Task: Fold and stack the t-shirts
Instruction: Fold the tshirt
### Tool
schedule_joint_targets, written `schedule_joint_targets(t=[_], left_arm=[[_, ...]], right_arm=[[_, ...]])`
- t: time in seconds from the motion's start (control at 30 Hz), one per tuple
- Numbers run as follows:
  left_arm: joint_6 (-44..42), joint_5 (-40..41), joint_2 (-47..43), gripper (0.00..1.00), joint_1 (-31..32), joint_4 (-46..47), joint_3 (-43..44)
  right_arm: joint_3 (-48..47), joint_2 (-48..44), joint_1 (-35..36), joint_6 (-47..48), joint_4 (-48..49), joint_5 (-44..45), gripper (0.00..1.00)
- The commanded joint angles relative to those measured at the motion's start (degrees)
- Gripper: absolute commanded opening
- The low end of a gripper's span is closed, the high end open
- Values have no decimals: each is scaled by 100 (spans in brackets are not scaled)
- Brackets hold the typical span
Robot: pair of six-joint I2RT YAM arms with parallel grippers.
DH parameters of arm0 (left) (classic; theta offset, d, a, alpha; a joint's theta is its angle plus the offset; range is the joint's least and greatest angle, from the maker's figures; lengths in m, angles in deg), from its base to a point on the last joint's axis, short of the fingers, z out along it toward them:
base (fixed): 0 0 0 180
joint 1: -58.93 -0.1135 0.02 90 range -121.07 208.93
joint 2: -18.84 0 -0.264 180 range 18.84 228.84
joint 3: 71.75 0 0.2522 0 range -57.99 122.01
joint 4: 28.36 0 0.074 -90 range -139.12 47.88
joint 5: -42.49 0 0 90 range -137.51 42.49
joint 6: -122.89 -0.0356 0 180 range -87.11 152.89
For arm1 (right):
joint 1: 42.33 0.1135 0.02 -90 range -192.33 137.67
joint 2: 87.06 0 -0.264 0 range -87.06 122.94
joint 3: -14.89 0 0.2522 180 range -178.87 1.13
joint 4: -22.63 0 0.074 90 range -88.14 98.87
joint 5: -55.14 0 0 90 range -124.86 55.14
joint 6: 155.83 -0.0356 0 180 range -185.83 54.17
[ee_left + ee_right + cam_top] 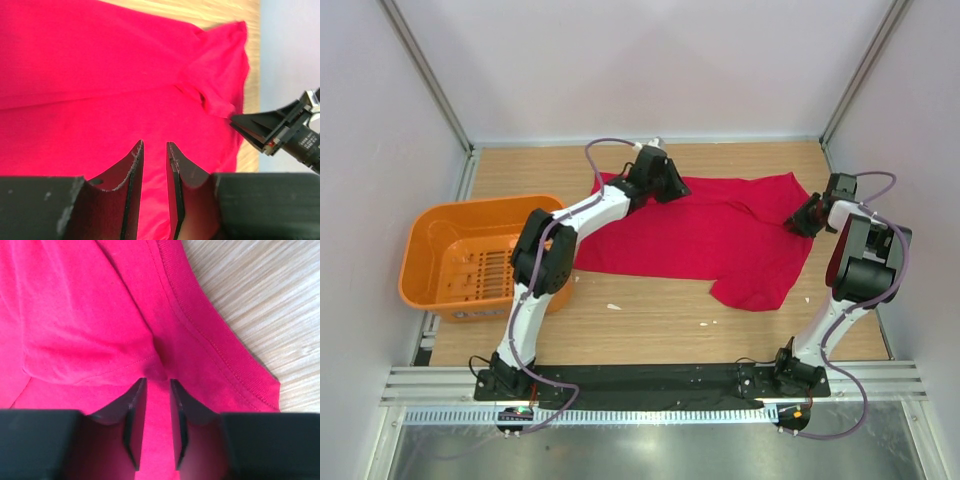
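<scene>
The red t-shirt (pixel 720 235) lies spread across the wooden table, one part hanging toward the front right. My left gripper (pixel 672 190) is above the middle of the shirt's back part. In the left wrist view (pixel 154 145) its jaws stand nearly together with red cloth (pixel 100 75) between them. My right gripper (pixel 802 220) is at the shirt's right edge. In the right wrist view (pixel 157 381) its jaws are close together on puckered cloth (pixel 90 330) near a ribbed hem (pixel 220 345). The right gripper also shows in the left wrist view (pixel 280 131).
An orange slotted basket (pixel 420 245) stands at the left edge of the table. White walls and metal frame posts close in the back and sides. Bare wood (pixel 650 320) lies in front of the shirt.
</scene>
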Motion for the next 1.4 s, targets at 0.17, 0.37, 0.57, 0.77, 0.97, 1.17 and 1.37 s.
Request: schedule_joint_targets(t=[0.17, 0.37, 0.57, 0.77, 0.97, 1.17, 1.37], left_arm=[[-593, 22, -402, 26, -668, -935, -140], [-953, 92, -367, 26, -1222, -1463, -61], [-1182, 207, -296, 26, -1582, -1701, 53], [-1182, 128, -103, 25, -1785, -1859, 255], [-1208, 136, -68, 25, -1882, -1912, 247], [-1165, 92, -41, 25, -1943, -1920, 229], [-1147, 75, -41, 25, -1978, -1929, 203]], right_arm=[[-498, 34, -8, 105, 10, 63, 9], [-533, -212, -8, 43, -253, 115, 1], [-376, -669, -8, -272, -649, 291, 1], [38, -1047, 1, -756, -526, 335, 1], [231, -1206, 10, -862, -517, 370, 1], [565, -1460, 36, -1099, -491, 510, 1], [776, -1496, 54, -1258, -324, 581, 1]])
